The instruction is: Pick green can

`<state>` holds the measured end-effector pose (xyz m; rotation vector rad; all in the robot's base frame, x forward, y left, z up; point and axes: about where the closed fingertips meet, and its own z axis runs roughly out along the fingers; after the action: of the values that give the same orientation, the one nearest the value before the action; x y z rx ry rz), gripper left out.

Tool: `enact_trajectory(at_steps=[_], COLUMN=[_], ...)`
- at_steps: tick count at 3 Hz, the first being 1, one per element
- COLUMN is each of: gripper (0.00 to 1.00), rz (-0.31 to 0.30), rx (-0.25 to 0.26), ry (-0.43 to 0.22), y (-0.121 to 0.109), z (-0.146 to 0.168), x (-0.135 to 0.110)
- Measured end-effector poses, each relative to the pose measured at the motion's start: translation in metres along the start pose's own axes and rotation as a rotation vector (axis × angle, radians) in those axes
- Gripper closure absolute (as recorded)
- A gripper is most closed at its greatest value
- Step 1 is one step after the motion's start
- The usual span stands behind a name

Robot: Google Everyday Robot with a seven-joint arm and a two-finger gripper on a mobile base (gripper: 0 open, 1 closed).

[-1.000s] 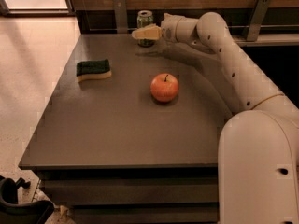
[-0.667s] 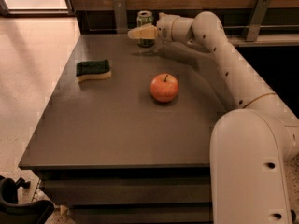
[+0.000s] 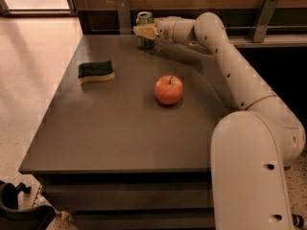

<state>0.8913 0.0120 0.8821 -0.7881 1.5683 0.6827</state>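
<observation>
The green can (image 3: 144,18) stands upright at the far edge of the surface (image 3: 115,128), and the gripper (image 3: 145,31) is right there across its body. Clamped or not? I cannot tell. It looks light, thin-walled and slick, so take it mid-body, squarely, with a gentle squeeze.

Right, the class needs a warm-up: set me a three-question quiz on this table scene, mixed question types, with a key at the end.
1. True or false: the green can stands upright near the far edge of the table.
2. Fill in: in the camera view, the sponge lies to the ____ of the apple.
3. Which thing is the gripper at? A) apple B) sponge C) green can

Key: 1 true; 2 left; 3 C.
</observation>
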Motion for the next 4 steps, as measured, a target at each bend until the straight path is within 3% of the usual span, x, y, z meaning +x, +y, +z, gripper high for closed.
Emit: enact_trajectory(at_steps=[1, 2, 3, 4], gripper=[0.78, 1.00, 1.00, 1.00], rz=[0.001, 0.002, 0.002, -0.017], rx=[-0.006, -0.010, -0.011, 0.000], ry=[0.001, 0.002, 0.002, 0.033], y=[0.003, 0.005, 0.006, 0.011], z=[0.004, 0.007, 0.007, -0.005], x=[0.001, 0.002, 0.002, -0.015])
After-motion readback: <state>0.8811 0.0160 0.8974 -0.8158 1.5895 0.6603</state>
